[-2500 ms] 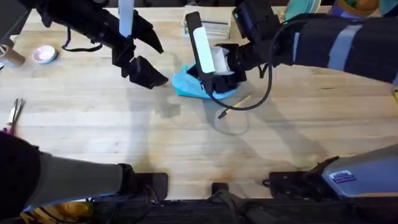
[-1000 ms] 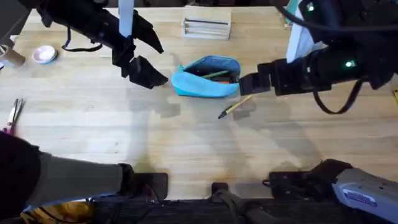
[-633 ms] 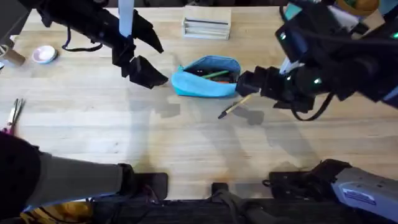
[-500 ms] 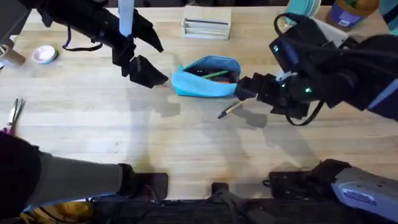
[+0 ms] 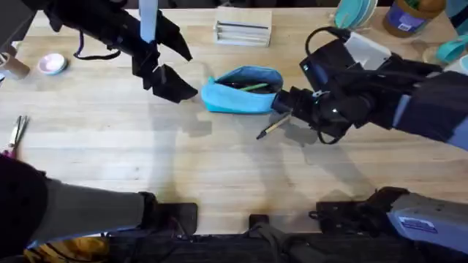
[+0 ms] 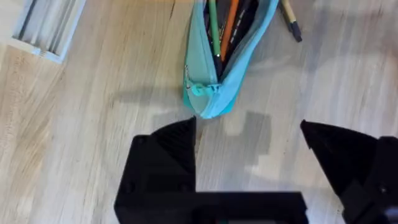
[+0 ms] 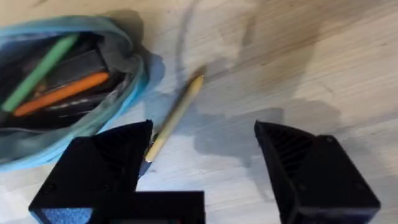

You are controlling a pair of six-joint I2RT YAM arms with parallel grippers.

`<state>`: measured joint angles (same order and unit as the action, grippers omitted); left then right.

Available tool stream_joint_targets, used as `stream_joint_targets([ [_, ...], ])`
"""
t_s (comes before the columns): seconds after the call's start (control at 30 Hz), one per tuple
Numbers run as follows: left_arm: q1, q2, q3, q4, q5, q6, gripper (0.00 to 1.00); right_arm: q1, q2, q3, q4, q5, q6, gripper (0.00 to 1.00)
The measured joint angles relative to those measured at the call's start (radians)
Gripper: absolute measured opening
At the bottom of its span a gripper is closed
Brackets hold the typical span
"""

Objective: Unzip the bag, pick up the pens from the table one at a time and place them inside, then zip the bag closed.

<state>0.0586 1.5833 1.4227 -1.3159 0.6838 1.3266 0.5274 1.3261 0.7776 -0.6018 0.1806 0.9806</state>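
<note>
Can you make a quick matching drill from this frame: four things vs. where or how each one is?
Things:
1. bag
2. green pen
3. tan pen
4. left tool

States:
A. open, near the bag's closed end, touching nothing
B. lying on the table beside the bag, under the open right tool
C. unzipped, mouth gaping
D. inside the bag, next to an orange pen

Pairs: 1-C, 2-D, 3-B, 4-A

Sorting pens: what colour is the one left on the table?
Tan pen; clearest in the right wrist view.
</note>
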Motion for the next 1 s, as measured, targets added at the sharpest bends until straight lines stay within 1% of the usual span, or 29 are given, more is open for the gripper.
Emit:
stream_joint_targets([
  [0.17, 0.000, 0.000, 0.000, 0.000, 0.000, 0.000, 0.993, 0.000, 0.079, -0.001, 0.007, 0.004, 0.013, 0.998],
  [0.4, 0.000, 0.000, 0.000, 0.000, 0.000, 0.000, 0.993, 0.007, 0.104, 0.006, 0.019, 0.029, 0.027, 0.996],
  [0.5, 0.000, 0.000, 0.000, 0.000, 0.000, 0.000, 0.993, 0.009, 0.122, 0.014, 0.008, 0.039, 0.030, 0.943],
  [0.6, 0.000, 0.000, 0.000, 0.000, 0.000, 0.000, 0.993, 0.012, 0.141, 0.025, 0.001, 0.047, 0.029, 0.928],
  [0.67, 0.000, 0.000, 0.000, 0.000, 0.000, 0.000, 0.993, 0.013, 0.144, 0.027, -0.006, 0.056, 0.029, 0.839],
  [0.73, 0.000, 0.000, 0.000, 0.000, 0.000, 0.000, 0.993, 0.013, 0.146, 0.026, -0.013, 0.068, 0.028, 0.689],
  [0.83, 0.000, 0.000, 0.000, 0.000, 0.000, 0.000, 0.993, 0.010, 0.151, 0.026, 0.010, 0.081, 0.025, 0.499],
  [0.97, 0.000, 0.000, 0.000, 0.000, 0.000, 0.000, 0.993, 0.008, 0.153, 0.026, 0.024, 0.088, 0.021, 0.384],
  [1.0, 0.000, 0.000, 0.000, 0.000, 0.000, 0.000, 0.994, 0.007, 0.153, 0.026, 0.031, 0.089, 0.022, 0.340],
])
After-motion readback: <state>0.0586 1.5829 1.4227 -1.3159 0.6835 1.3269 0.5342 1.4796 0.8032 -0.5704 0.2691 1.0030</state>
